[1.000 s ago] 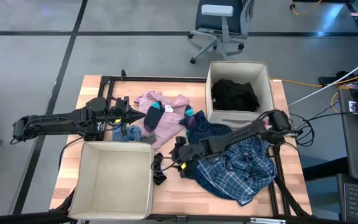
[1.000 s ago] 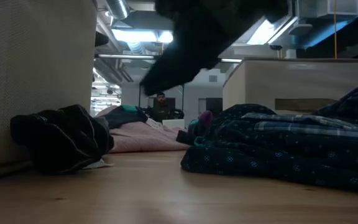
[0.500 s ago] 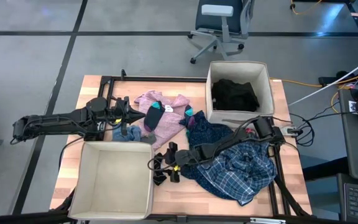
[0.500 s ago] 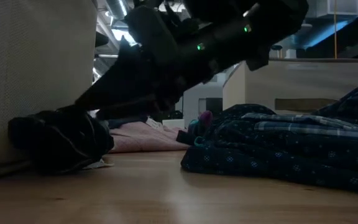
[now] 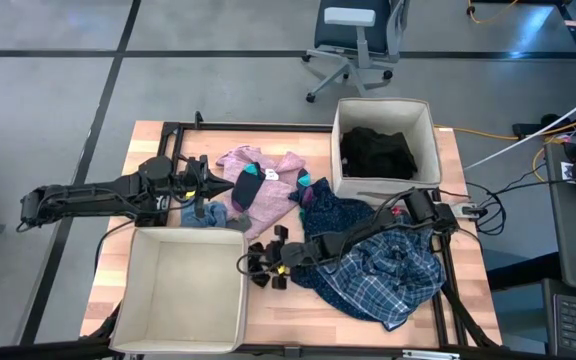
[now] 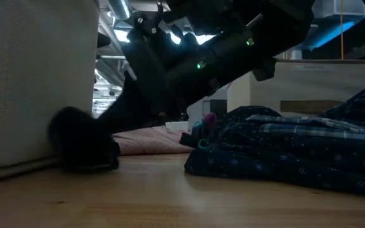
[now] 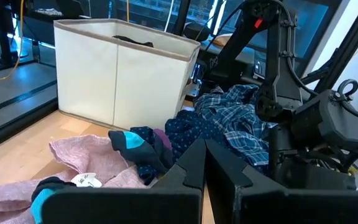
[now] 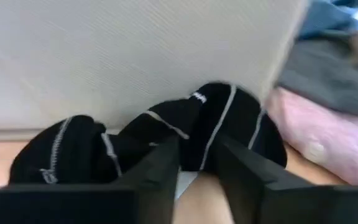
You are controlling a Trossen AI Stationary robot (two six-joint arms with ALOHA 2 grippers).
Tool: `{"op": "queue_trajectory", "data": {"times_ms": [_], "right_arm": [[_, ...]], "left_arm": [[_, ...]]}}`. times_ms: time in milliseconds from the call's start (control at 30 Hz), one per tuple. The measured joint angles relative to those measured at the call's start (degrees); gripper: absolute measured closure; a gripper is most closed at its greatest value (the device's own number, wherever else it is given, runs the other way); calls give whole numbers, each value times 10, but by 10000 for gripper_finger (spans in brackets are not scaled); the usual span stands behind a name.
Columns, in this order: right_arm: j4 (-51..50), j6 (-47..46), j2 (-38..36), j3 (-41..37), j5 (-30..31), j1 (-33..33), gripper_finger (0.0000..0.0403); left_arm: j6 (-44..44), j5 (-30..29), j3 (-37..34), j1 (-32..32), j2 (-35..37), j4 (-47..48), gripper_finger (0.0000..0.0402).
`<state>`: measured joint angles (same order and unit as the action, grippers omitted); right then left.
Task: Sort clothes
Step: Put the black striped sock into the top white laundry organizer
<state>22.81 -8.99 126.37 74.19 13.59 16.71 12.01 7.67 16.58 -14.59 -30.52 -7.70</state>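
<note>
Right gripper (image 5: 253,266): low over the table, fingers (image 8: 156,176) apart, straddling the black striped garment (image 8: 166,140).
Black striped garment: bunched on the wood against the near bin (image 5: 183,290), apparently not yet pinched.
Left gripper (image 5: 220,187): waiting above the pink top (image 5: 268,185), fingers together.
Plaid shirt (image 5: 388,270): heaped beside the far bin (image 5: 423,135).
Far bin: holds black clothes (image 5: 376,152).

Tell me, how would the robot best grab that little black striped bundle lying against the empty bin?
Probably by the raised hump of the black striped bundle, coming from the open table side, since the empty bin blocks the other side. The bunched folds stand up, giving the fingers something to pinch. The right gripper is already there, open; the left gripper waits over the pink top.
</note>
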Motion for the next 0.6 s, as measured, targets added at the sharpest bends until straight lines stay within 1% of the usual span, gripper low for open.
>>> {"op": "queue_trajectory", "data": {"times_ms": [67,133,167,200,300,433,500,600], "right_arm": [[-15,-5,0,0,22,-3,339],[-21,-13,0,0,24,-5,380],[-20,-13,0,0,23,-6,391],[-20,-12,0,0,23,-6,395],[-24,-12,-4,0,24,-5,386],[-48,4,-40,0,30,4,399],[-69,16,-64,0,56,11,396],[-128,31,-104,0,108,25,398]], "left_arm": [[0,0,0,0,0,-1,400],[0,0,0,0,0,-1,400],[0,0,0,0,0,-1,400],[0,0,0,0,0,-1,400],[7,0,0,0,0,-1,400],[12,0,0,0,0,-1,400],[13,0,0,0,0,0,400],[13,0,0,0,0,3,400]]}}
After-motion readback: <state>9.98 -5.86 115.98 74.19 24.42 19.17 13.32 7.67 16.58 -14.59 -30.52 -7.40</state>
